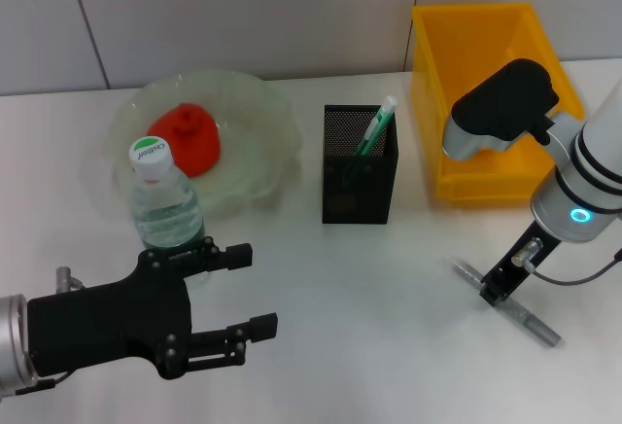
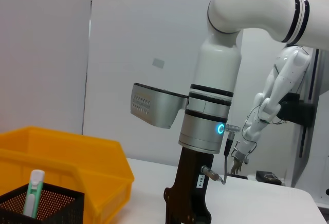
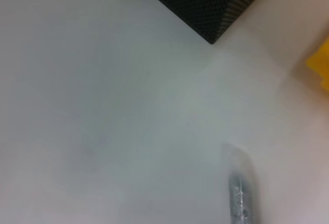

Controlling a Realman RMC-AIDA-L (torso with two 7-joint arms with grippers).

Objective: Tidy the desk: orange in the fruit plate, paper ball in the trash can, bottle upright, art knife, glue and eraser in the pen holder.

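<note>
I see the right gripper [image 1: 498, 286] down over the grey metal art knife [image 1: 507, 303] lying flat on the white desk [image 1: 389, 327]; I cannot tell its finger state. The left gripper [image 1: 248, 293] hangs spread apart beside the upright clear plastic bottle [image 1: 163, 200]

The orange [image 1: 189, 136] reads red-orange on a translucent pale green fruit plate [image 1: 255, 113]. At its seven o'clock the clear bottle [image 1: 164, 200] has a white cap printed with a green ring. The pen holder [image 1: 360, 173] is black fine mesh, holding a mint-green and white glue [image 1: 376, 127]. The trash can [image 1: 476, 45] is bright yellow. The art knife [image 1: 530, 321] is silver-grey.
</note>
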